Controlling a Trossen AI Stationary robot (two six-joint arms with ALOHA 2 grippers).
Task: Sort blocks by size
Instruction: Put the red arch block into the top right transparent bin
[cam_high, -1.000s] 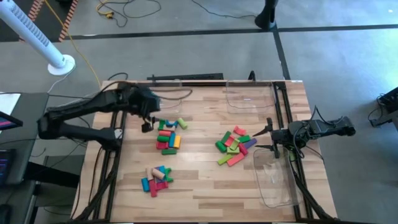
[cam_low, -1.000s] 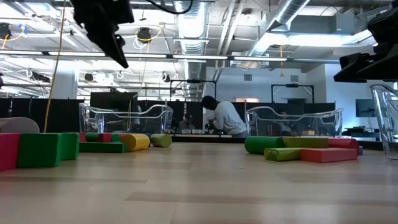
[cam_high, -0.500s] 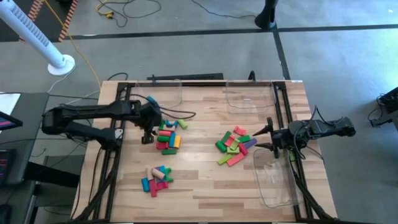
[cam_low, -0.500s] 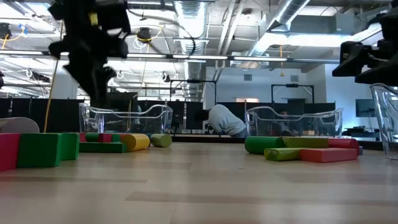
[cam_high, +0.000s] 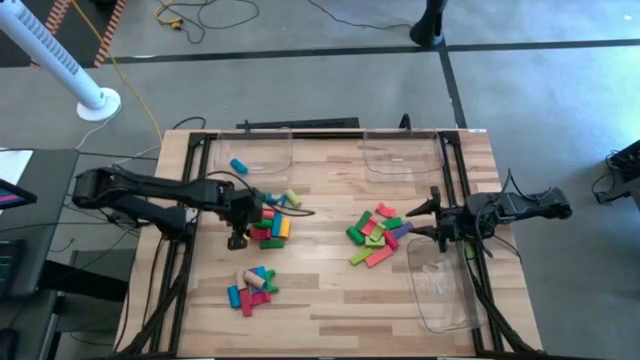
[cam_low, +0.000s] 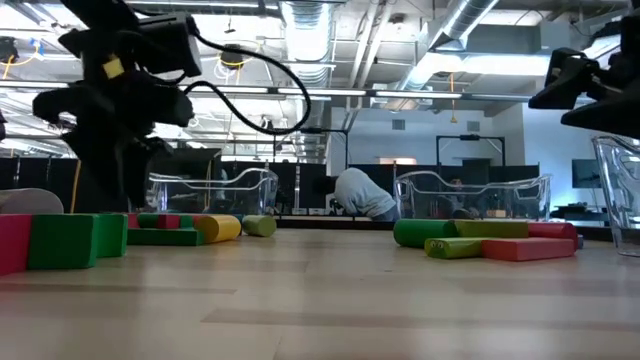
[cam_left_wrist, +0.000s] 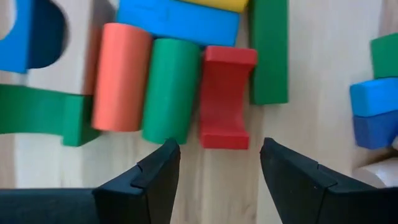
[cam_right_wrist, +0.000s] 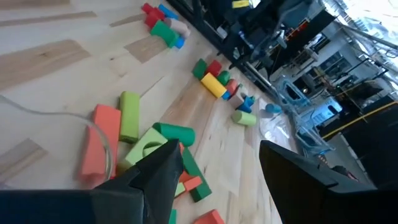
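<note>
The left hand (cam_high: 237, 238) has come down from the far-left tray, where it hung a second ago, to the near edge of the middle-left pile of blocks (cam_high: 270, 222), at about nine o'clock on the worktop (cam_high: 330, 300). Its fingers (cam_left_wrist: 158, 171) stand moderately apart with nothing between them, just short of a red block (cam_left_wrist: 224, 96) with notched sides. Beside that block lie a green cylinder (cam_left_wrist: 168, 87) and an orange-red cylinder (cam_left_wrist: 121, 74), touching side by side, with a long blue bar (cam_left_wrist: 180, 22) across their far ends and a green bar (cam_left_wrist: 269, 53) on the red block's other side. The right hand (cam_high: 432, 221) has turned in place: it is at three o'clock, fingers spread wide and empty, pointing at the right-hand pile (cam_high: 378, 235).

Nearest, at about seven o'clock, a small pile (cam_high: 251, 288) of blue, red, green and tan pieces lies on bare wood. At five o'clock stands a clear tray (cam_high: 440, 295); nothing can be made out in it. The middle-left pile holds red, green, yellow and blue pieces, and a light green cylinder (cam_high: 293, 198) lies at its far-right edge. The right-hand pile holds green, red, pink and purple pieces.

Farthest, at eleven o'clock, a clear tray (cam_high: 250, 150) now holds one light blue block (cam_high: 239, 165), which was not seen in it a second ago. The clear tray at one o'clock (cam_high: 400, 152) shows no block. In the low view a person (cam_low: 362, 195) bends over beyond the worktop.
</note>
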